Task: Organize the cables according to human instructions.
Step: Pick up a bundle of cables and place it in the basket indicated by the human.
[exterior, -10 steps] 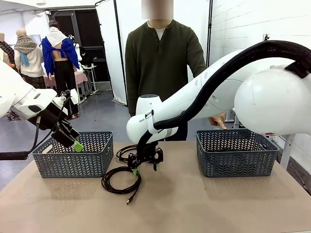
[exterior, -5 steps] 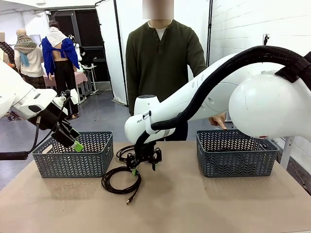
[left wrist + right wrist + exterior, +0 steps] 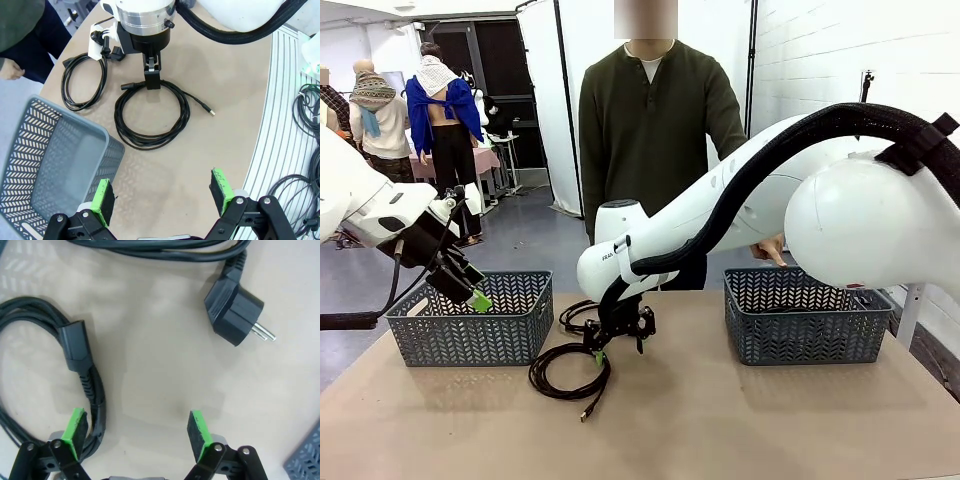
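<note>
Tan tabletop fills the lower half of the front view. Behind its far edge, at upper centre, stands the human, one hand lowered over the right basket. We see the white right arm sweep from the right edge down to centre frame. A matching grey left basket sits at the left of the table.

Between the baskets, nearer the left one, two black cords lie flat on the table. The near cable is a round coil at the centre of the left wrist view. The far cable is a looser coil just beside it, at upper left.

The left gripper, at the bottom of that view, is spread wide and poised in the air beside the left basket's corner. The right gripper hangs low over the far rim of the near cable. In the right wrist view its green pads stand wide apart with bare table between them.

A moulded connector and its cord run down the left of that frame to the left pad; we cannot tell whether pad and cord touch. A round-pin mains plug lies at upper right. A small plug end trails from the near cable toward the right of the left wrist view.
</note>
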You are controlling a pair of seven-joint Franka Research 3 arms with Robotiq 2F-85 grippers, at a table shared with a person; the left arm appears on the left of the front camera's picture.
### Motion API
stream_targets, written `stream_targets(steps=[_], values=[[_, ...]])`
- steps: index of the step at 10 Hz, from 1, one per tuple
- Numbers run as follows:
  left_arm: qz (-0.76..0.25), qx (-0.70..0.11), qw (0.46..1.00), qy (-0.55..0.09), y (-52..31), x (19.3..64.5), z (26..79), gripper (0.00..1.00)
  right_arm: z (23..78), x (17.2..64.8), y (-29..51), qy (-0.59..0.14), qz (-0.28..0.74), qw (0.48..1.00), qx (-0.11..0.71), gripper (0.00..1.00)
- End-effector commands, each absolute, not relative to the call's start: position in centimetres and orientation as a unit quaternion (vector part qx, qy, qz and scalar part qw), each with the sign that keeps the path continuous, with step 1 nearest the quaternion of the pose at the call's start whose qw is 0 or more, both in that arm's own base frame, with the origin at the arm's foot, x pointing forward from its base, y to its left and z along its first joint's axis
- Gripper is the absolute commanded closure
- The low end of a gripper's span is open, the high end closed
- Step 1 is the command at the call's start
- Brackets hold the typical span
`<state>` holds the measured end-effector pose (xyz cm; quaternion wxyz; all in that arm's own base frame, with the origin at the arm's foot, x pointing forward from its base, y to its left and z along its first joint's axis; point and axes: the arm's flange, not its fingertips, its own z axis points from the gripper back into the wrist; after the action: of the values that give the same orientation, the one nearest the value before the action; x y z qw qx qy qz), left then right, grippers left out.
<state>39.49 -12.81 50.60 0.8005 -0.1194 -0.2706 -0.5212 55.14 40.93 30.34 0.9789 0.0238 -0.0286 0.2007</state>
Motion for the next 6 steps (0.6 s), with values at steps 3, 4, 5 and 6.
stream_targets(steps=[3, 4, 5, 6], values=[[-0.527, -0.129, 0.794, -0.274, -12.45, 39.75, 50.51, 0.00, 30.03, 56.01, 42.04, -0.033, 0.196, 0.980, -0.001, 0.00], [-0.527, -0.129, 0.794, -0.274, -12.45, 39.75, 50.51, 0.00, 29.95, 56.00, 42.13, -0.033, 0.197, 0.980, -0.003, 0.00], [-0.527, -0.129, 0.794, -0.274, -12.45, 39.75, 50.51, 0.00, 29.90, 56.09, 42.23, -0.028, 0.197, 0.980, -0.002, 0.00], [-0.527, -0.129, 0.794, -0.274, -12.45, 39.75, 50.51, 0.00, 29.80, 56.13, 42.30, -0.023, 0.196, 0.980, -0.004, 0.00]])
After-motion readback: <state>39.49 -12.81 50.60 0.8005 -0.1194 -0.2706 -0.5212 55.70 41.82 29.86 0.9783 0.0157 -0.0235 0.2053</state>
